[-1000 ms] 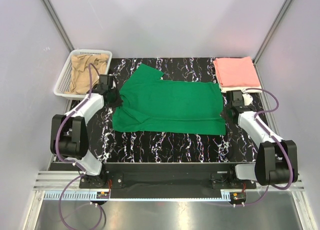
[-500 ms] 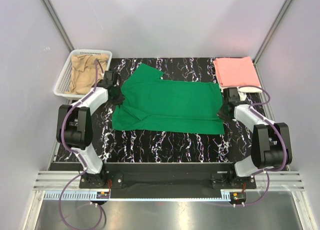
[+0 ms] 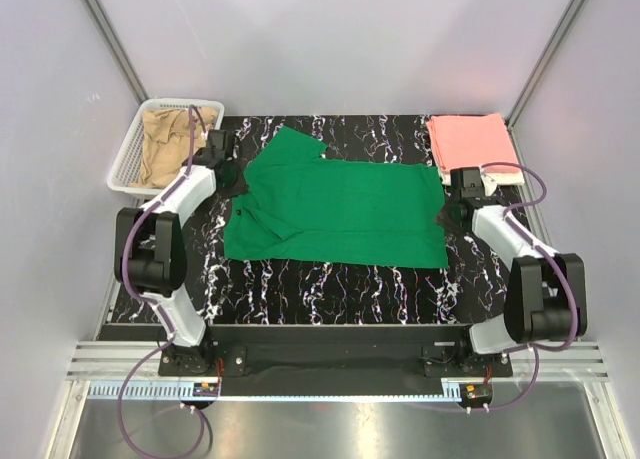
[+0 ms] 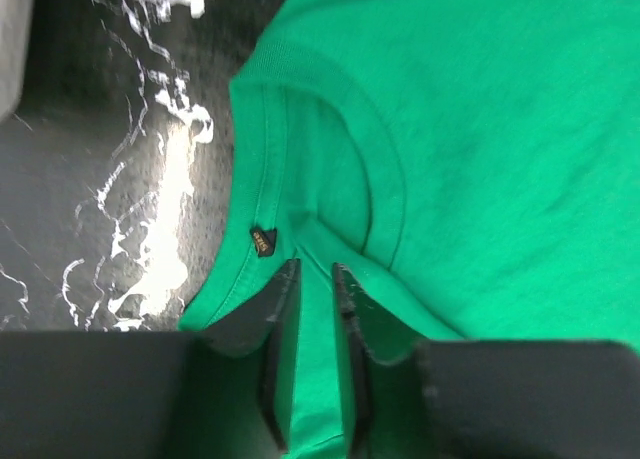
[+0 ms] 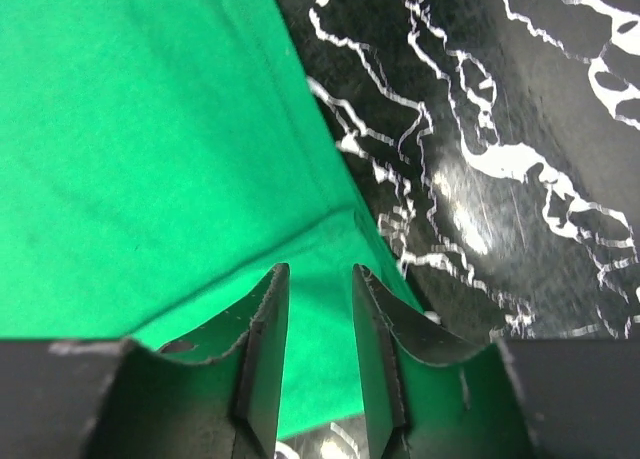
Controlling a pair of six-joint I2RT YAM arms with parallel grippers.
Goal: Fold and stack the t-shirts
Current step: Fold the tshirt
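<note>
The green t-shirt (image 3: 340, 209) lies with its near side folded over on the black marbled table (image 3: 330, 284), collar to the left and hem to the right. My left gripper (image 3: 233, 182) hovers over the collar (image 4: 270, 159) beside the small label (image 4: 262, 241). Its jaws (image 4: 315, 269) stand slightly open, and flat cloth shows in the gap. My right gripper (image 3: 450, 215) is over the shirt's hem corner (image 5: 350, 214), open (image 5: 318, 271), with the cloth lying loose beneath. A folded salmon pink t-shirt (image 3: 472, 144) sits at the far right. The tan t-shirt (image 3: 165, 144) is crumpled in the basket.
The white mesh basket (image 3: 124, 165) stands at the far left corner, just behind my left arm. The pink shirt lies right behind my right wrist. Grey walls and metal posts close in the table on three sides.
Both grippers were shut on the green shirt's edges and now stand open, the cloth let go. Both wrists have shifted a little toward the far side.
</note>
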